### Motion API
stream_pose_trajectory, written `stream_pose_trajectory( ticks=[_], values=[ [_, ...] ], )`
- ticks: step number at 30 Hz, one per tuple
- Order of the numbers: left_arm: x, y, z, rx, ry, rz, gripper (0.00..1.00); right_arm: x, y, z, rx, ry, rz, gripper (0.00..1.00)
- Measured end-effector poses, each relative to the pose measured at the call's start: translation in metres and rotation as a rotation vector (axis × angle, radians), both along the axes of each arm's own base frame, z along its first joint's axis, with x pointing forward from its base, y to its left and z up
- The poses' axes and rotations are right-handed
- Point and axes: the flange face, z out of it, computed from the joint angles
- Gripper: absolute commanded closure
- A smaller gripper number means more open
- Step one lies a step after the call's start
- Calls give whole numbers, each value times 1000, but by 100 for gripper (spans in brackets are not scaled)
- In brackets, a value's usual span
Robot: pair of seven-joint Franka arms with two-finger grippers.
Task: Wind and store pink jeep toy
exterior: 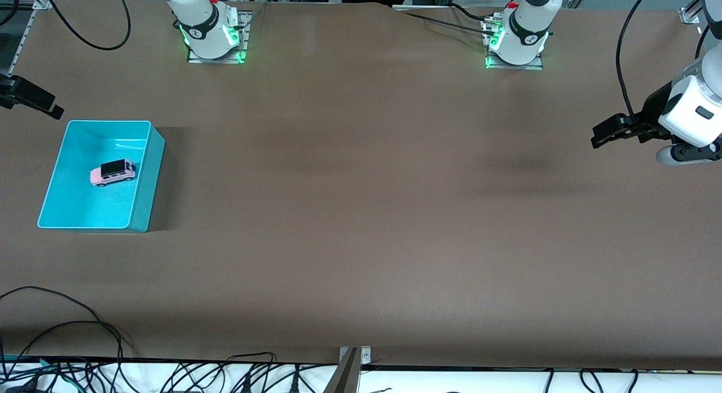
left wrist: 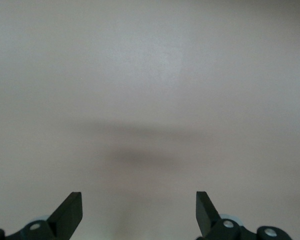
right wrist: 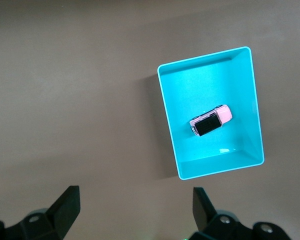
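Sitting lower left of the front frame, inside turquoise bin [exterior: 141, 173] — pink jeep toy [exterior: 113, 172], seemingly stored. Hovering empty, jaws spread: right gripper [right wrist: 135, 207] upper left, left gripper [left wrist: 139, 210] right edge.

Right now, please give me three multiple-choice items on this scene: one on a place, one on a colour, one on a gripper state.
1. Where is the pink jeep toy?
A. on the bare table
B. in the turquoise bin
C. in a gripper

2. What colour is the jeep's roof?
A. black
B. white
C. turquoise

3. How are the left gripper and the right gripper?
A. both shut
B. one shut on the jeep
C. both open, holding nothing

Answers: 1 B, the jeep rests on the bin's floor; 2 A, dark top over pink body; 3 C, each wrist view shows fingers spread with nothing between.
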Motion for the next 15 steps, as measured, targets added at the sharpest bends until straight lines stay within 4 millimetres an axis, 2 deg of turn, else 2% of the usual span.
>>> stream_pose_trajectory(
  ticks=[9,15],
  values=[
    [0,-1,0,0,0,-1,0,1,3,0,-1,-3,19,0],
    [0,-1,0,0,0,-1,0,0,1,0,0,-4,115,0]
  ],
)
